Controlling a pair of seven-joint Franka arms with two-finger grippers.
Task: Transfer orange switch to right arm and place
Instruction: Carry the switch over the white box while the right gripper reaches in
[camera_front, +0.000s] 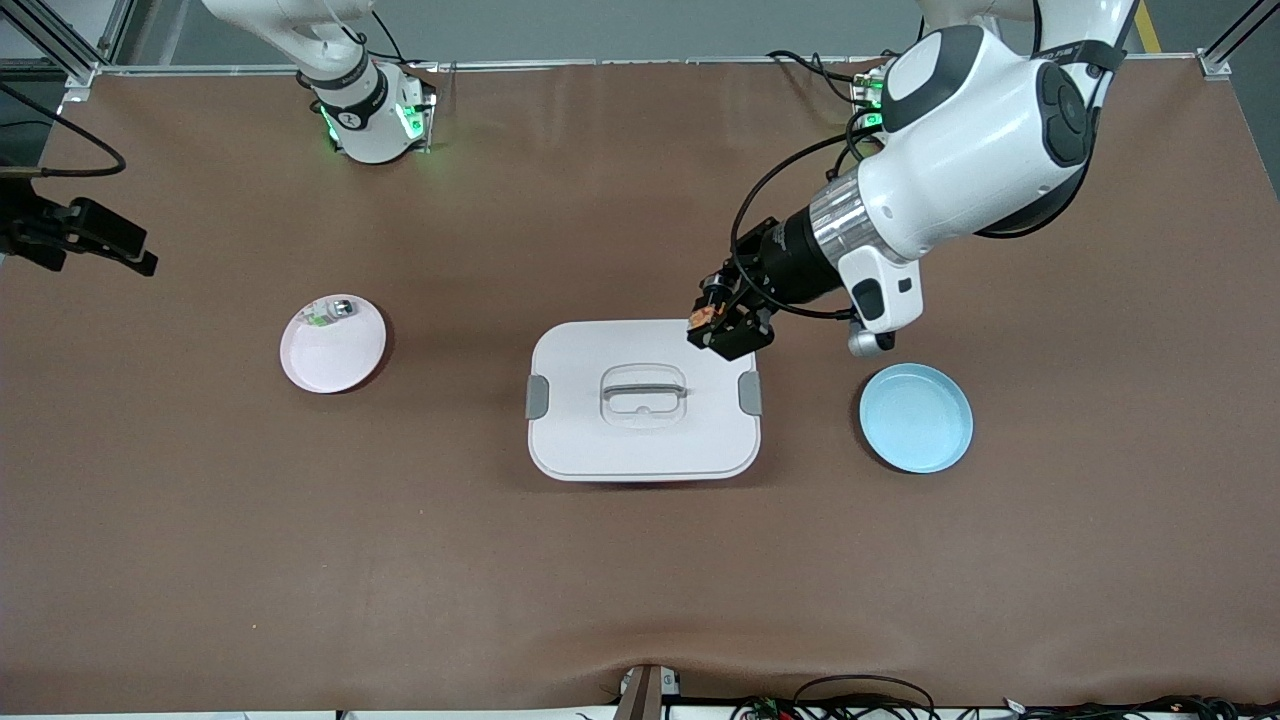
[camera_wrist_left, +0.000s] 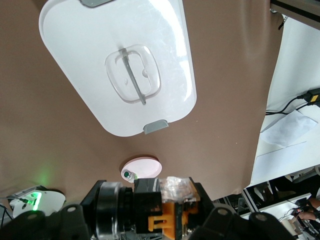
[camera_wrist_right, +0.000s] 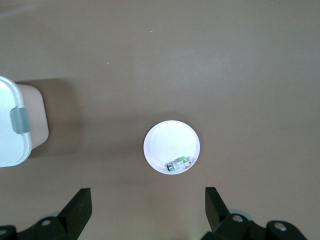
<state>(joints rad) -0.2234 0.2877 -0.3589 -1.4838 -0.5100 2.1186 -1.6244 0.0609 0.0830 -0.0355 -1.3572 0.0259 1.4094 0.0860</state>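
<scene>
Left gripper (camera_front: 722, 328) fingers clamped; right gripper (camera_wrist_right: 148, 207) fingers spread wide.

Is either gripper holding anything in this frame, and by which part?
The left gripper is shut on the tiny black-and-orange switch, pinching its sides, over the white lidded box. The right gripper is open and holds nothing.

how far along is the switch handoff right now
Done: the left gripper has its jaws shut on the tiny black-and-orange switch and holds it up over the white lidded box. In hand: carrying it toward the handoff. Left: the right gripper moves with jaws open above the pale pink plate, so transfer and placing remain.
</scene>
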